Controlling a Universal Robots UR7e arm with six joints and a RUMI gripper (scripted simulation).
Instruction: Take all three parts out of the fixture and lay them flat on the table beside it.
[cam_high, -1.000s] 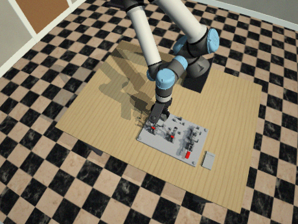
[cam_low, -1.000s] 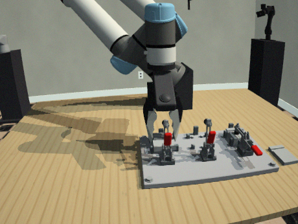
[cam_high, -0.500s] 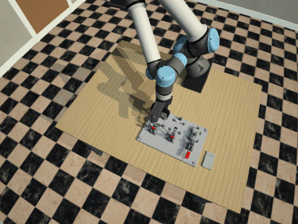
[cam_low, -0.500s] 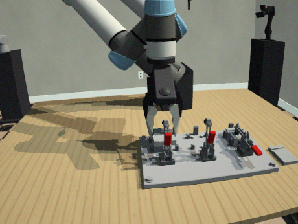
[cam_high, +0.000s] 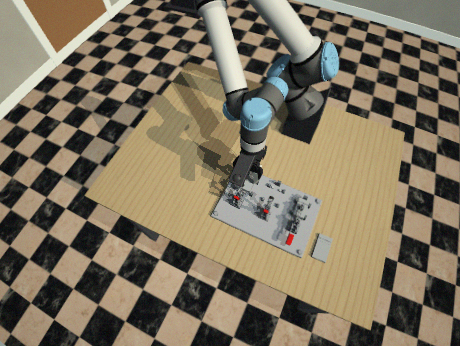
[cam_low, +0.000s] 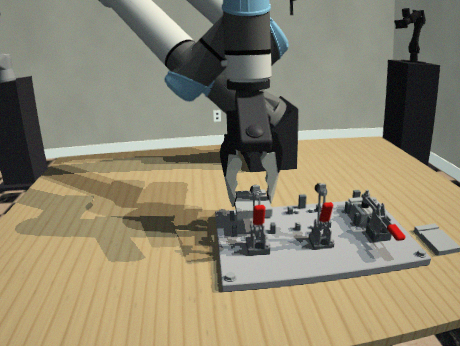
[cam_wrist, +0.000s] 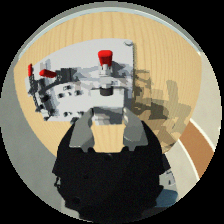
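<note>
The grey fixture plate (cam_high: 250, 231) (cam_low: 320, 270) carries three clamps with red handles. My gripper (cam_low: 253, 200) (cam_wrist: 108, 107) is shut on a light grey part (cam_low: 244, 206) (cam_wrist: 108, 102), held slightly above the plate's left end, behind the left clamp (cam_low: 259, 215) (cam_wrist: 105, 57). The left clamp and the middle clamp (cam_high: 264, 215) (cam_low: 326, 212) stand upright; no part shows at the middle clamp. The right clamp's handle (cam_high: 290, 239) (cam_low: 396, 231) is down, and a grey block-like part (cam_low: 356, 210) seems to sit there, partly hidden. A flat grey part (cam_high: 322, 248) (cam_low: 437, 240) lies on the table right of the plate.
The left clamp's raised arm stands very close in front of the held part. Short posts and pins (cam_low: 302, 201) stand on the plate around the middle. The wooden table (cam_high: 360, 165) (cam_low: 125, 300) surrounds the plate. The arm's shadow falls to the left.
</note>
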